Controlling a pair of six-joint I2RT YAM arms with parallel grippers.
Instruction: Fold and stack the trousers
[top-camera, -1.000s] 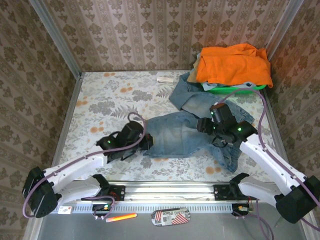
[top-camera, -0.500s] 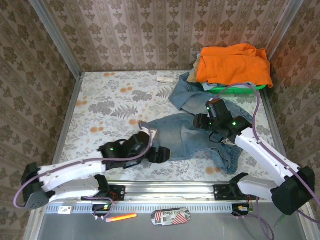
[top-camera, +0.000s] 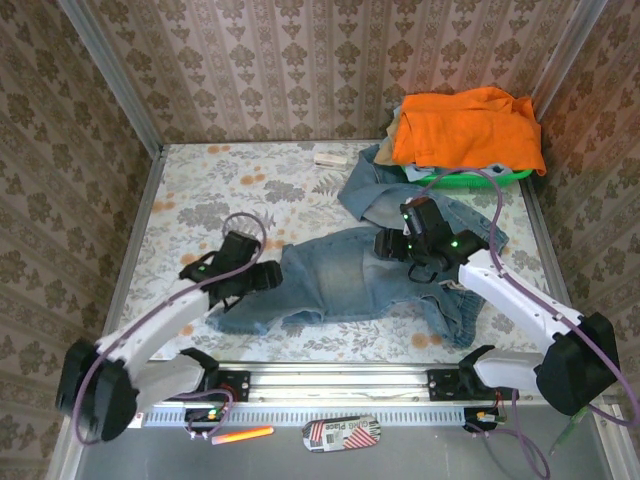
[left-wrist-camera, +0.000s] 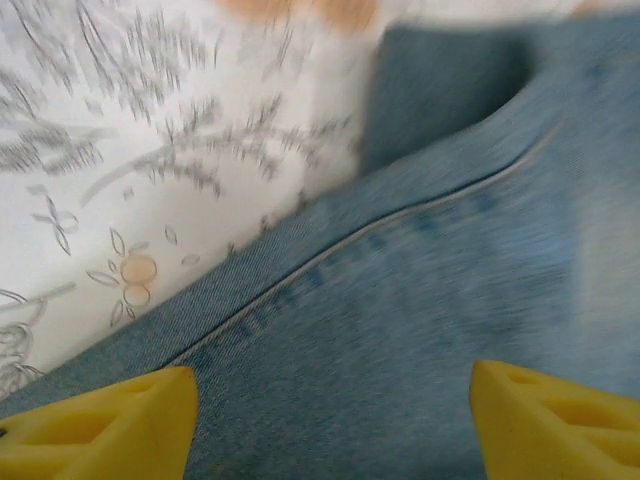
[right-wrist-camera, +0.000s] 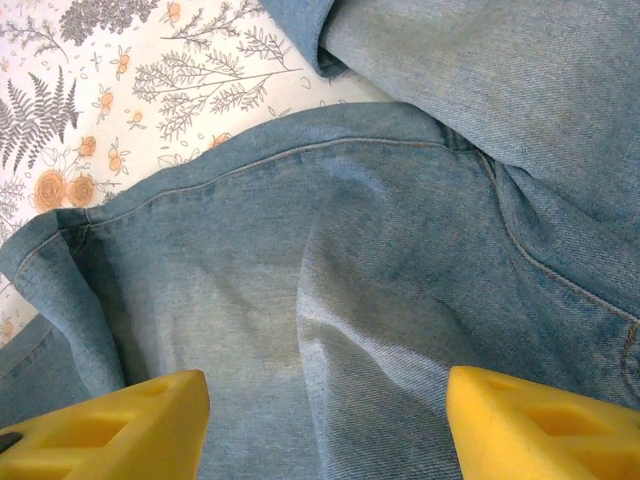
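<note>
The trousers (top-camera: 330, 285) are faded blue denim, spread across the middle of the table, with one part running back toward the right rear. My left gripper (top-camera: 268, 278) hovers open over the leg near its left end. In the left wrist view, its yellow fingertips (left-wrist-camera: 95, 425) stand wide apart above a denim seam (left-wrist-camera: 420, 300), nothing between them. My right gripper (top-camera: 385, 245) is open over the upper part of the trousers. In the right wrist view, creased denim (right-wrist-camera: 350, 250) lies between the gripper's (right-wrist-camera: 325, 425) two spread fingertips, not pinched.
A bright orange garment (top-camera: 465, 125) is piled on a green tray (top-camera: 470, 180) at the back right corner. A small white object (top-camera: 328, 157) lies near the back wall. Patterned walls close three sides. A metal rail (top-camera: 330, 385) runs along the near edge.
My left gripper has opened and let go of the trouser leg, which now lies stretched further left. The left arm swung back left. My right gripper shifted slightly left and back over the denim.
</note>
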